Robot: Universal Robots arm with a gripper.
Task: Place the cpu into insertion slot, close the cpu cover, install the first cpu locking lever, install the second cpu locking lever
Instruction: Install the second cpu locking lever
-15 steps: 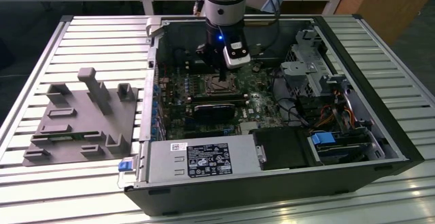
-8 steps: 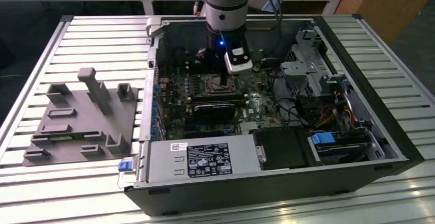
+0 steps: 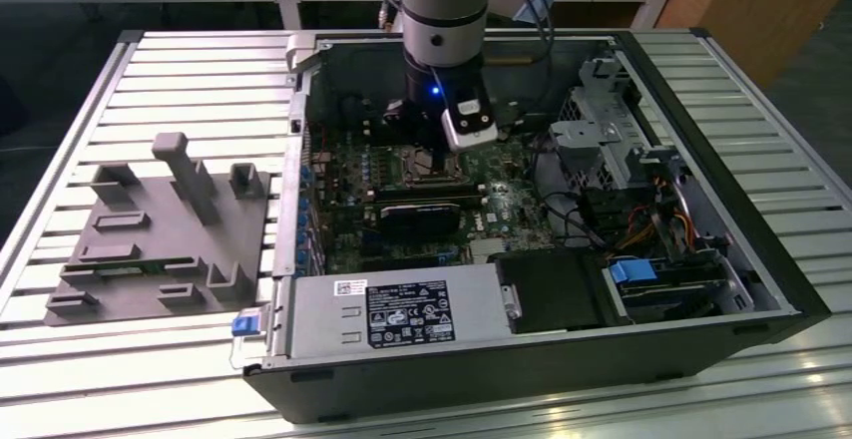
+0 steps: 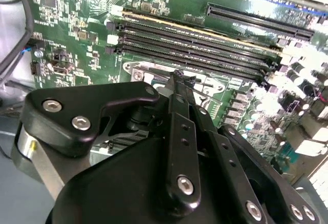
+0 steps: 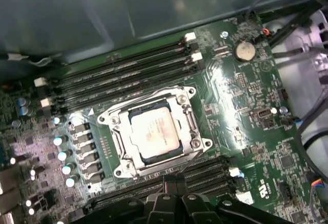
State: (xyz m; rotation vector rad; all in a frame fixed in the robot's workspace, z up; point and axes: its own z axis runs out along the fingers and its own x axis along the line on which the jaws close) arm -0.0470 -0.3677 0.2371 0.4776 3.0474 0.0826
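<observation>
My gripper (image 3: 429, 155) hangs inside the open computer case (image 3: 719, 289), low over the socket on the green motherboard (image 5: 246, 106). In the first wrist view the cpu (image 5: 155, 131) lies flat in its socket, its dull silver top showing through the square opening of the cpu cover (image 5: 190, 126), which lies down around it. I cannot make out whether the locking levers along the socket's edges are hooked. In the second wrist view my own black linkage (image 4: 179, 147) blocks most of the socket, leaving a corner of the metal frame (image 4: 141, 75) visible beside the long memory slots (image 4: 205, 49). My fingertips look drawn close together with nothing between them, though their very ends are hard to see.
</observation>
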